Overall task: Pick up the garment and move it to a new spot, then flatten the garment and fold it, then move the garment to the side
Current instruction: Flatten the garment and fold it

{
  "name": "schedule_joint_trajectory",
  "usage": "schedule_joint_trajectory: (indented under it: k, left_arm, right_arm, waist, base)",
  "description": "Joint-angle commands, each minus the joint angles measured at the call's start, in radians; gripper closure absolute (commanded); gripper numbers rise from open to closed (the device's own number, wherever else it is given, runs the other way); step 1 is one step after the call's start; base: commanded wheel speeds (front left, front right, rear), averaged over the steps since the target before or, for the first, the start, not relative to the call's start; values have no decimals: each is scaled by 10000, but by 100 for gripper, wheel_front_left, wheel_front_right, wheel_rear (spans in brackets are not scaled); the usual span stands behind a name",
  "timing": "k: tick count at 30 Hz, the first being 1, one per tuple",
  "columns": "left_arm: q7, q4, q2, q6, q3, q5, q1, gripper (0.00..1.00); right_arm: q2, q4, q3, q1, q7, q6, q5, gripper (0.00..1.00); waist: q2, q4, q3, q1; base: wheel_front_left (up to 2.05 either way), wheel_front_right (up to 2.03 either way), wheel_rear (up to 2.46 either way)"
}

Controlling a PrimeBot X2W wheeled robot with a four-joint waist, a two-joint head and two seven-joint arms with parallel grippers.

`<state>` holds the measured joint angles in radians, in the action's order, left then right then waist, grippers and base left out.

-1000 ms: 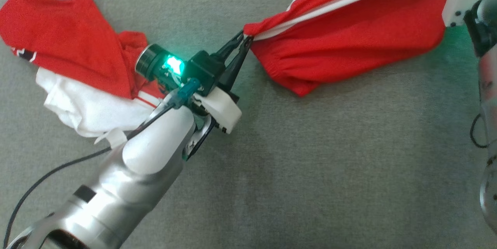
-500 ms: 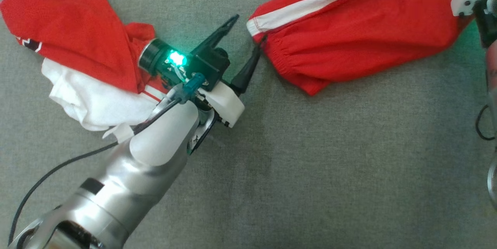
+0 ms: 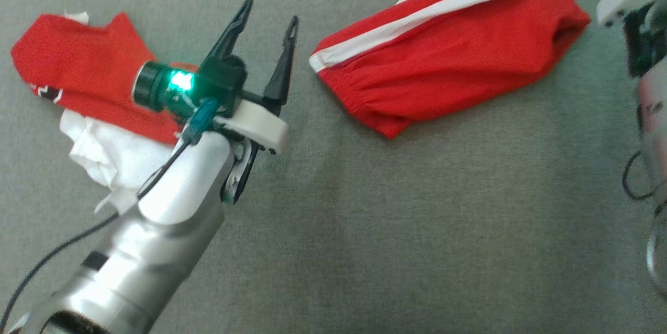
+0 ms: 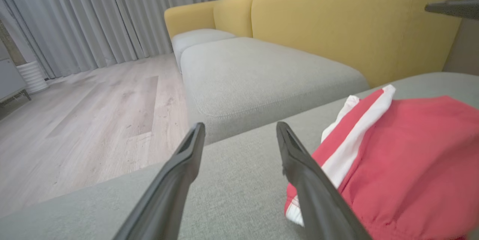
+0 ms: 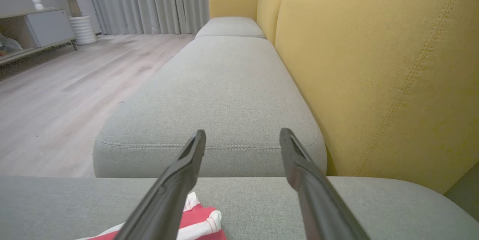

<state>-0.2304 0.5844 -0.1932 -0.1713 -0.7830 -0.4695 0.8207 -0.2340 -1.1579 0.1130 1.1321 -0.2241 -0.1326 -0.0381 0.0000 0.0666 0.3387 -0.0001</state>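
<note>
The shorts (image 3: pixel 453 63) lie released; left hand (image 3: pixel 271 11) withdrawn.

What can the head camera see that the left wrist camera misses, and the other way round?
The head view adds a crumpled red-and-white heap of clothing at the left, the left arm's silver forearm with its green light, and part of the right arm at the right edge. The left wrist view adds the room: a yellow sofa back, grey curtains and a wooden floor. Both share the striped red garment lying on the grey cushion, and the left gripper, open and holding nothing.
</note>
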Motion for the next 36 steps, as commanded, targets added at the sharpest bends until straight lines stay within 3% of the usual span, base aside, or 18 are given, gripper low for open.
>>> schedule_joint_trajectory:
  k: [1, 5, 8, 16, 25, 31, 36]
  left_arm:
    - [-121, -368, -330, -127, 432, -72, 56, 0]
    - [-271, -1172, -634, -610, 983, -199, -716, 0]
    - [-298, -1650, -769, -819, 1253, -278, -1364, 0]
    - [-311, -2784, -836, -1039, 2214, -415, -3622, 0]
    - [-312, -3513, -255, -897, 3193, 10, -6032, 0]
    - [-313, -3592, -23, -601, 3529, 336, -6104, 0]
    - [-313, -3554, 86, -285, 3594, 717, -5741, 0]
  right_arm:
    - [140, 334, -210, -247, -146, 19, 225, 0]
    - [566, 1355, -1091, -1542, -343, 19, 1641, 0]
    - [499, 2392, -1658, -2565, -367, 19, 2161, 0]
    - [622, 4999, -2132, -5726, -375, 19, 2479, 0]
    - [1377, 7196, -1870, -8514, 134, 19, 2211, 0]
    - [1485, 7991, -1616, -8817, 716, 19, 2027, 0]
    - [1513, 8214, -1054, -8135, 1431, 19, 1951, 0]
  waist:
    - [0, -230, -393, 1]
    - [0, -531, -1085, 1]
    - [0, -705, -1460, 1]
    - [0, -1067, -2416, 1]
    - [0, -1158, -2876, 1]
    - [0, -898, -2576, 1]
    - [0, -527, -1901, 1]
  base:
    - [0, 0, 0]
    - [0, 0, 0]
    - [0, 0, 0]
    - [0, 0, 0]
    - [0, 0, 0]
    - [0, 0, 0]
    - [0, 0, 0]
